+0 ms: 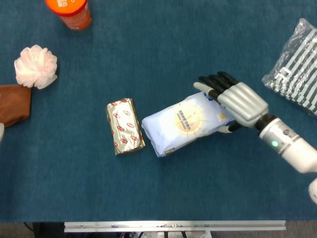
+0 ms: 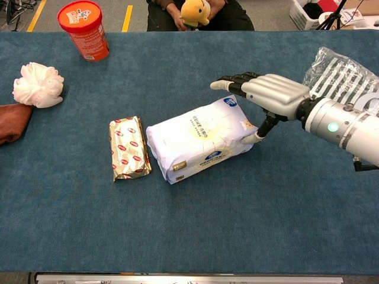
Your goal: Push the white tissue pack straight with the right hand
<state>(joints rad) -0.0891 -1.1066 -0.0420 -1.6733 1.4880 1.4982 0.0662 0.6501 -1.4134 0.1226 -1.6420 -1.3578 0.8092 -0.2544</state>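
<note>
The right robot hand (image 1: pixel 237 101) is spread, nothing gripped, at the right end of the skewed tissue pack (image 1: pixel 186 122). That end is best nudged gently, so the gold packet (image 1: pixel 124 126) is not struck.

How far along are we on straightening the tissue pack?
Done: the right hand has reached the right end of the white tissue pack, fingers spread. In hand: its thumb appears to touch that end in the chest view. Left: the push; the pack lies askew, beside the gold packet.

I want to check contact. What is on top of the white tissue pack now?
The right hand hovers over the white tissue pack's right end, thumb at its edge. Whether the palm touches is hidden.
</note>
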